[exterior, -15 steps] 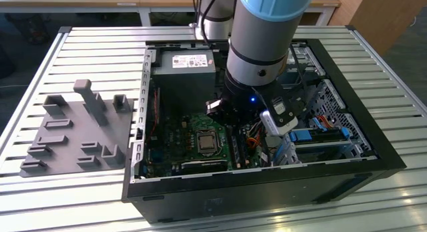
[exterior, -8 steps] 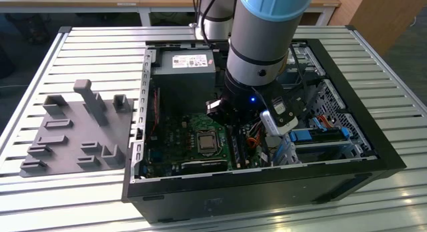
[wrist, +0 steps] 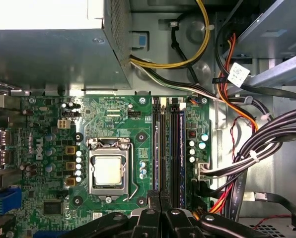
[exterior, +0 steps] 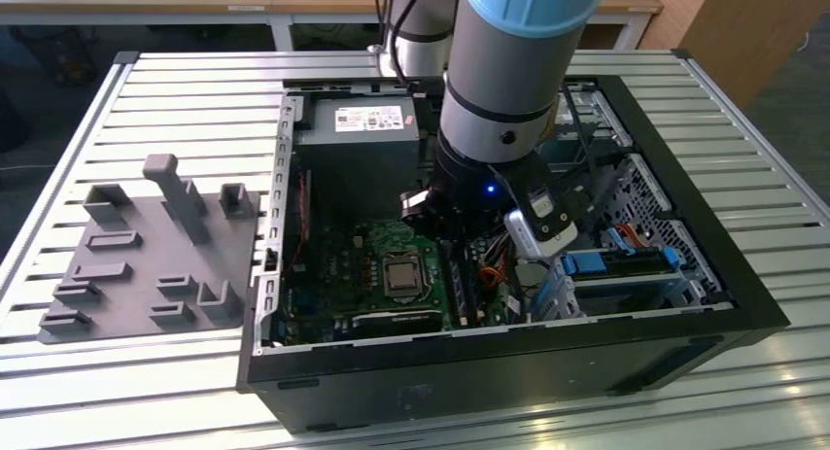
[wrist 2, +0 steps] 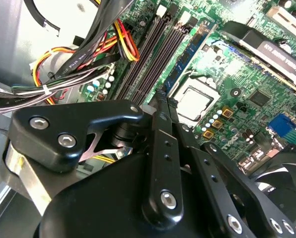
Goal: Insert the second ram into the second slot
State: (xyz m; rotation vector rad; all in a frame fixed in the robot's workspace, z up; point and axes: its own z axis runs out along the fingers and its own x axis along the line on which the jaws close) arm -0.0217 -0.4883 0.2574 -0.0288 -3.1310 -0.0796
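Observation:
My gripper [wrist: 160,201] is shut, its two black fingers pressed together low over the green motherboard [wrist: 118,119]. In the second wrist view the gripper [wrist 2: 160,99] ends at the near end of the row of memory slots. A thin dark blue stick [wrist 2: 187,54] stands seated in the slot beside the processor socket [wrist: 108,171]. The second slot [wrist: 163,148] runs as a dark strip straight out from my fingertips. I cannot tell the second ram from that dark strip, so I cannot say whether it is held or seated.
The black computer case [exterior: 745,309] lies open on a slatted metal table. A grey power supply [wrist: 53,54] borders the board, and cable bundles [wrist: 252,148] crowd the slots' outer side. Light-blue drive brackets [exterior: 609,263] sit at the exterior view's right, a grey fixture [exterior: 143,246] at its left.

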